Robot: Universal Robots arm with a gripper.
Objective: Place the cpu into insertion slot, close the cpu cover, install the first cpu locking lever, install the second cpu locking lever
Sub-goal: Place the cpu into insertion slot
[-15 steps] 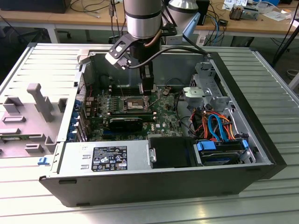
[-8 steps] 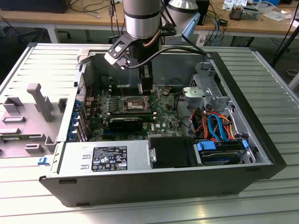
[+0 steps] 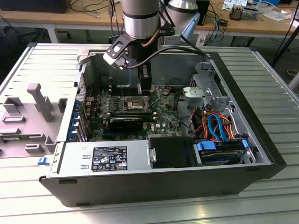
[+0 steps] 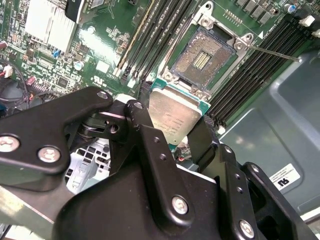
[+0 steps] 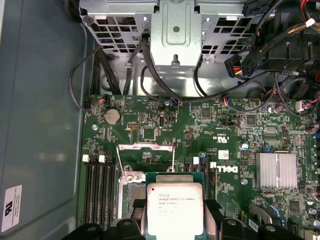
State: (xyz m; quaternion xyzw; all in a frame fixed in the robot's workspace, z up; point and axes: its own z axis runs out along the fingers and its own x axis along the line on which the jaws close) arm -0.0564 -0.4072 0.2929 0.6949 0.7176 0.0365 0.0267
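Note:
My gripper [image 3: 145,89] hangs inside the open computer case, shut on the cpu [image 4: 172,116]. The cpu is a flat square chip with a silver top, pinched by its edges between the black fingers [image 4: 139,116]. In the first wrist view the cpu [image 5: 175,207] covers part of the socket below it. The insertion slot [image 4: 202,57] lies open on the green board, dark with a silver rim, a short way past the chip and not touched by it. In the exterior view the slot [image 3: 133,103] is just to the gripper's left. The cpu cover [image 5: 145,147] stands raised at the slot's edge. A thin lever rod [image 4: 275,51] sticks out beside the slot.
Long black memory slots [image 4: 150,40] flank the socket. A black expansion card [image 3: 125,123] lies nearer the camera, with the power supply [image 3: 105,158] in front of it. A metal drive cage [image 3: 201,93] and coloured cables [image 3: 215,123] are at the exterior view's right. A finned heatsink [image 5: 274,170] sits on the board.

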